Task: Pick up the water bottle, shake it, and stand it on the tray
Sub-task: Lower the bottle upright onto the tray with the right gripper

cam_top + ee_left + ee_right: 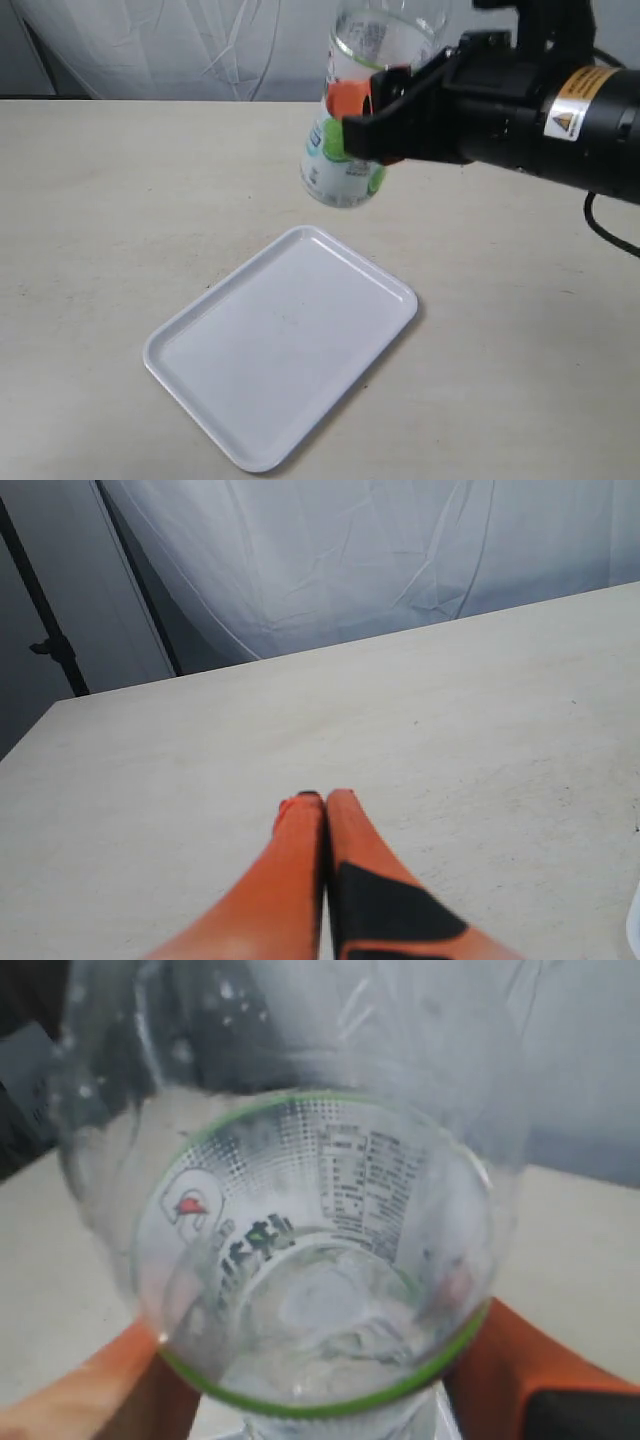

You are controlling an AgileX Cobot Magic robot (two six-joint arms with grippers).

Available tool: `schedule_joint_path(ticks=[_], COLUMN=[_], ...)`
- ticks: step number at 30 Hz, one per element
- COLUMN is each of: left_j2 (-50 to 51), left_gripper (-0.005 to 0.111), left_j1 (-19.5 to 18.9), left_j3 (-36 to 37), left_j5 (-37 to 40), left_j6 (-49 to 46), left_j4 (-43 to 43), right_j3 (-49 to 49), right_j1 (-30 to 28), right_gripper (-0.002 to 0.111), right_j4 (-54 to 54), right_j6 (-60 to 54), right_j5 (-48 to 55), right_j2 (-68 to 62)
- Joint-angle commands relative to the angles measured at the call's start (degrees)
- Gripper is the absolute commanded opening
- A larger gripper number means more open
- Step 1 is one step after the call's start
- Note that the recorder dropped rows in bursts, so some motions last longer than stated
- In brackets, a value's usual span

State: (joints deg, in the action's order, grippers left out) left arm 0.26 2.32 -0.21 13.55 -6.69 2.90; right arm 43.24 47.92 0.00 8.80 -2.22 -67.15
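The right end effector (354,120) is clenched around the water bottle (343,172) at its label, holding it aloft and slightly tilted, with the cap out of view. The bottle hangs clear of the counter (120,200), at about 12 o'clock from the tray (285,345), near its far corner. The left end effector (324,802) is clenched on nothing, well above bare counter. I judge this to be the shaking step. The next move calls for righting the bottle, carrying it toward 6 o'clock and lowering it upright onto the tray.
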Motion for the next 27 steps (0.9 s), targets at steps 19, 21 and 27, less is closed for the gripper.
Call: schedule_joint_path(ticks=[19, 21, 27], left_j2=[-0.26, -0.26, -0.26], left_gripper=[0.0, 0.0, 0.0], left_j1=[0.14, 0.14, 0.14], left_j3=[0.21, 0.21, 0.21], left_j5=[0.09, 0.09, 0.09], left_j6=[0.2, 0.2, 0.2], left_j4=[-0.38, -0.38, -0.38], right_j3=[-6.66, -6.66, -6.66], right_j1=[0.1, 0.1, 0.1], right_gripper=[-0.001, -0.001, -0.001], right_j4=[-17.51, -17.52, -17.91], right_j6=[6.86, 6.2, 6.2], right_j5=[-37.55, -37.92, -40.43], right_j2=[-30.7, -32.72, -34.92])
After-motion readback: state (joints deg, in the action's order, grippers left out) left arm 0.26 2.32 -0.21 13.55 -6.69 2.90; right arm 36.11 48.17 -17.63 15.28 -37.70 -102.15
